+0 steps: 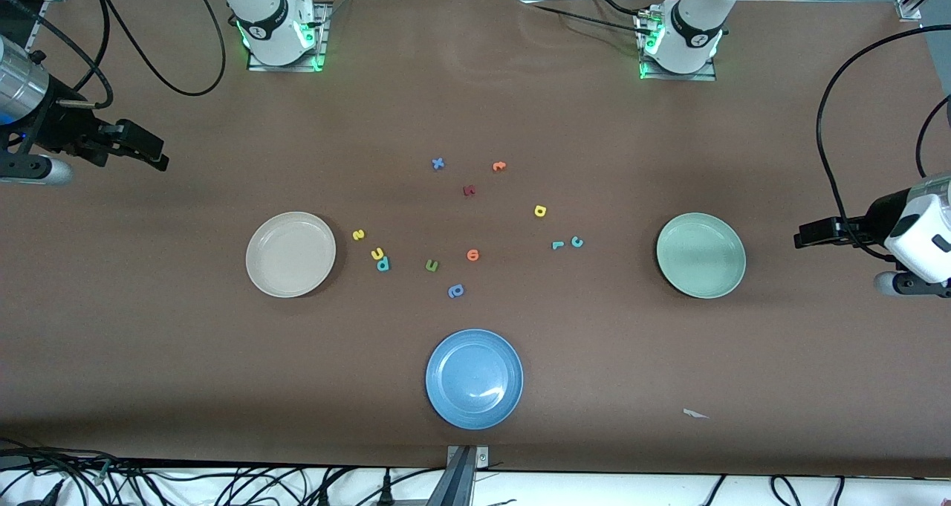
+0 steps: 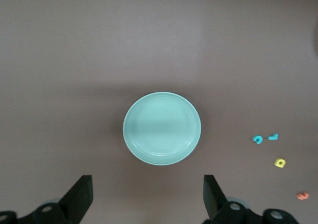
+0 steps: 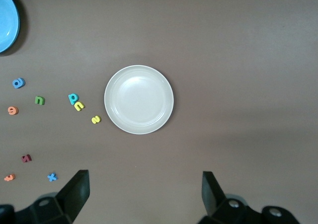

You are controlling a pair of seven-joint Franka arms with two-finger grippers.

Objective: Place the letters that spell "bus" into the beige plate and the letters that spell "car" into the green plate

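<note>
The beige plate (image 1: pixel 290 254) (image 3: pixel 139 100) lies bare toward the right arm's end. Beside it sit the yellow "s" (image 1: pixel 359 234) (image 3: pixel 96 119), yellow "u" (image 1: pixel 377 253) (image 3: pixel 79 106) and teal "b" (image 1: pixel 383 264) (image 3: pixel 73 98). The green plate (image 1: pixel 700 255) (image 2: pixel 162 128) lies bare toward the left arm's end. The teal "c" (image 1: pixel 576 241) (image 2: pixel 257 140), teal "r" (image 1: pixel 558 245) (image 2: pixel 273 137) and yellow "a" (image 1: pixel 540 210) (image 2: pixel 279 163) lie beside it. My right gripper (image 1: pixel 152 153) (image 3: pixel 145 191) and left gripper (image 1: pixel 802 237) (image 2: pixel 148 194) hover open and hold nothing, each at its own end of the table.
A blue plate (image 1: pixel 474 378) sits nearest the front camera. Between the plates lie a green "u" (image 1: pixel 432 266), a blue letter (image 1: pixel 455 291), orange letters (image 1: pixel 472 254), a maroon letter (image 1: pixel 469 190) and a blue "x" (image 1: pixel 437 163). A paper scrap (image 1: pixel 695 414) lies near the front edge.
</note>
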